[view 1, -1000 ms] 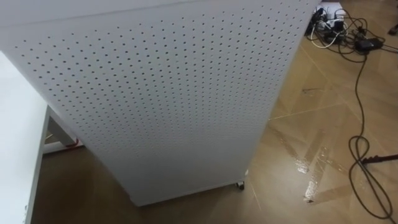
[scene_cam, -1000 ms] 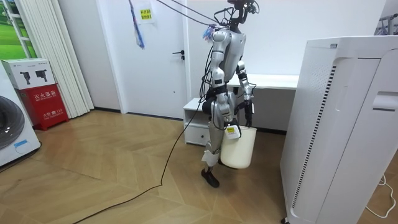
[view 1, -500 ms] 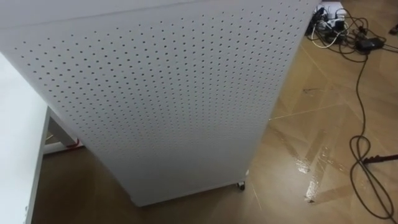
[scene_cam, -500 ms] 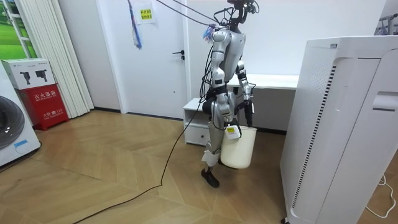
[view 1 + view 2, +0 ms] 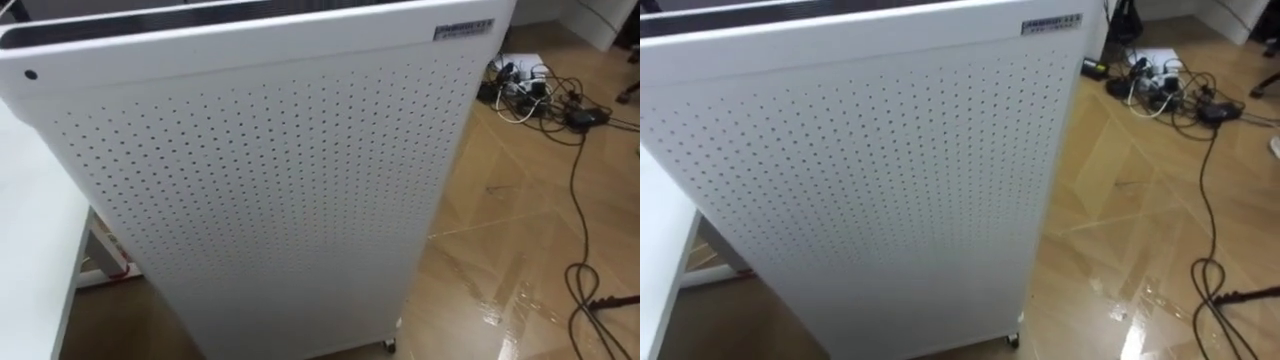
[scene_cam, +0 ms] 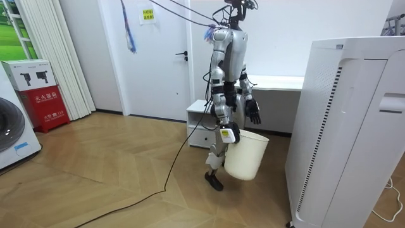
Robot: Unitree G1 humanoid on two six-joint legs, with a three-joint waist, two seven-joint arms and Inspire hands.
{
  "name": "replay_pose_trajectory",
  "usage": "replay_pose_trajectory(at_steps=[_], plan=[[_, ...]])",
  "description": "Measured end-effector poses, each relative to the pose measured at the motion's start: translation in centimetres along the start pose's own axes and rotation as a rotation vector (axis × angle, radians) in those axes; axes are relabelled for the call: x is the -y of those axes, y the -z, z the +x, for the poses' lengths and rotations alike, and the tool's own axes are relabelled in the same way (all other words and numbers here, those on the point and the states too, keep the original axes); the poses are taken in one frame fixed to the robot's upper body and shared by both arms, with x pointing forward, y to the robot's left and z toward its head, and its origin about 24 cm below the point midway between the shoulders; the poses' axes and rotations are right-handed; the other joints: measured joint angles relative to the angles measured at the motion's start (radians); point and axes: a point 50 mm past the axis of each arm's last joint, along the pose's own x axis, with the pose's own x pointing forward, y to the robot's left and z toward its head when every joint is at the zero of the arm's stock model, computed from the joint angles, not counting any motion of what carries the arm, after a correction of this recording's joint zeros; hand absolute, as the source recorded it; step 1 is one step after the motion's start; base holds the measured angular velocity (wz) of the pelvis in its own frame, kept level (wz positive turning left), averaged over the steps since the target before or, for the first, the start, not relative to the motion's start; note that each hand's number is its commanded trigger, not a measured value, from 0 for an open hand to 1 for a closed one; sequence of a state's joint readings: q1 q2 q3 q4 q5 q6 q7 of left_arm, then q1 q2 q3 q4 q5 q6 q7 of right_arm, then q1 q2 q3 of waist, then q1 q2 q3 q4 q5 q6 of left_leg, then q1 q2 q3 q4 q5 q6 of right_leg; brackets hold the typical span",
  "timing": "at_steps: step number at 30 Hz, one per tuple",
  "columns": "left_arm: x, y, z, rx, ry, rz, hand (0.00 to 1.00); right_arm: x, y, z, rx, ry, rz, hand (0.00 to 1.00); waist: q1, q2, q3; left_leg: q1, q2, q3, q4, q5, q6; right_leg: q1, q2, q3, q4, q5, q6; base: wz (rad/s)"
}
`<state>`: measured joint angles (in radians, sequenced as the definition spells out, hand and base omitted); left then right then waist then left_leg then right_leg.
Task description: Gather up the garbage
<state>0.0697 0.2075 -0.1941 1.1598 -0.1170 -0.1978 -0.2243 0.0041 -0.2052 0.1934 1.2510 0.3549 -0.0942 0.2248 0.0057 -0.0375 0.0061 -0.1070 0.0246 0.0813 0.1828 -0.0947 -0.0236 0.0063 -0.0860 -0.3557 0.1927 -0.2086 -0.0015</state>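
Observation:
In the room view I stand on the wooden floor between a white drawer unit [image 6: 201,124] and a tall white cabinet [image 6: 345,126], facing the cabinet. A white bucket [image 6: 244,156] hangs tilted at knee height, its mouth turned towards the cabinet. My right hand [image 6: 229,134] grips its rim on the side near the camera. My left hand [image 6: 253,113] hangs free above the bucket with its fingers spread. In the eye views the cabinet's perforated side [image 5: 270,190] is close in front of me.
The cabinet stands on small castors [image 5: 389,345]. A tangle of cables and a power strip [image 5: 530,85] lies on the floor at the right. A white desk [image 5: 30,240] edges in at the left. A dark cable [image 6: 158,187] trails across the floor.
The bucket has swung towards the cabinet and tilted. My left hand has shifted a little and is still open. My head has risen, so the cabinet's top edge now shows.

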Motion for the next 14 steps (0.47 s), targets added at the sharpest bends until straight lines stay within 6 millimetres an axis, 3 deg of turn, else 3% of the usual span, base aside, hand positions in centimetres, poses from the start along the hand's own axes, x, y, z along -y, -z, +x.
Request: replay_pose_trajectory(at_steps=[2, 3, 4, 8, 14], plan=[[-0.3, 0.6, -0.3, -0.004, -0.03, -0.058, 0.0, 0.2, 0.7, -0.2, -0.008, 0.017, 0.03, 1.0, 0.0, -0.005, -0.0009, 0.014, -0.002, 0.001, -0.003, 0.0, 0.0, 0.015, 0.001, -0.001, -0.008, 0.0, 0.001, 0.0], [-0.4, 0.9, -0.4, -0.009, -0.046, -0.085, 0.0, 0.2, 1.0, -0.3, -0.015, 0.025, 0.045, 1.0, 0.001, -0.006, -0.0052, 0.02, -0.002, 0.001, -0.004, -0.001, -0.001, 0.019, 0.001, 0.0, -0.009, -0.001, 0.002, 0.0], [-0.4, 1.3, -0.5, -0.015, -0.055, -0.105, 0.0, 0.1, 1.2, -0.3, -0.017, 0.034, 0.061, 1.0, 0.001, -0.011, -0.0021, 0.027, -0.001, 0.001, -0.005, -0.002, -0.002, 0.026, 0.001, 0.002, -0.01, -0.001, 0.002, -0.03], [-0.5, 1.9, -0.7, -0.033, -0.072, -0.161, 0.0, 0.2, 1.9, -0.4, -0.03, 0.053, 0.095, 1.0, 0.003, -0.018, -0.0019, 0.056, -0.001, 0.001, -0.013, -0.005, -0.004, 0.048, 0.001, 0.012, -0.013, -0.002, 0.004, -0.05], [-0.5, 3.3, -1.3, -0.06, -0.106, -0.281, 0.0, 0.0, 3.4, -0.8, -0.051, 0.085, 0.201, 1.0, 0.0, -0.017, -0.0064, 0.069, -0.002, -0.001, -0.016, -0.007, -0.003, 0.066, 0.002, 0.013, -0.02, -0.002, 0.006, 0.01]])
